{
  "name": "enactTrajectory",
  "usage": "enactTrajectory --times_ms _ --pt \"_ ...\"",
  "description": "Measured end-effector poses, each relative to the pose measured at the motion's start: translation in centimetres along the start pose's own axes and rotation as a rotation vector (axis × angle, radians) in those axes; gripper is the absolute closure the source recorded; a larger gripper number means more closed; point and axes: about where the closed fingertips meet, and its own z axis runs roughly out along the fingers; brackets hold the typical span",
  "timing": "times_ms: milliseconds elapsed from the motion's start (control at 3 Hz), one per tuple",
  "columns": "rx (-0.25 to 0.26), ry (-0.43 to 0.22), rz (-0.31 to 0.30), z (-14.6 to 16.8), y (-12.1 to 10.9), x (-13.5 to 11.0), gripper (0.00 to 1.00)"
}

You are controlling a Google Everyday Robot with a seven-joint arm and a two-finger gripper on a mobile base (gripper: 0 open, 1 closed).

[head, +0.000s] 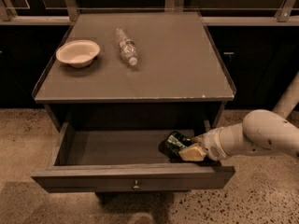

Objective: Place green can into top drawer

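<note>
The top drawer (107, 178) is pulled open below the tabletop, its round metal knob (136, 186) at the front centre. The green can (175, 142) lies tilted low inside the drawer's right end, dark green with a paler end. My gripper (187, 149) reaches in from the right over the drawer's right side, its tan fingers (192, 152) opening around the can. The white arm (261, 134) extends off to the right.
A white bowl (77, 53) and a clear plastic bottle (126, 46) sit on the cabinet's tabletop (177, 64). Dark counters and a rail run behind. Speckled floor (18, 143) surrounds the cabinet.
</note>
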Motion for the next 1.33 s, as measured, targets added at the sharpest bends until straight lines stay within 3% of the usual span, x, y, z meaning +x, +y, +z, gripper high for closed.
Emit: enactTrajectory --times_ms 1000,1333 --pt "0.0 0.0 0.0 0.0 0.0 0.0 0.13" --pt "0.0 0.0 0.0 0.01 0.01 0.0 0.0"
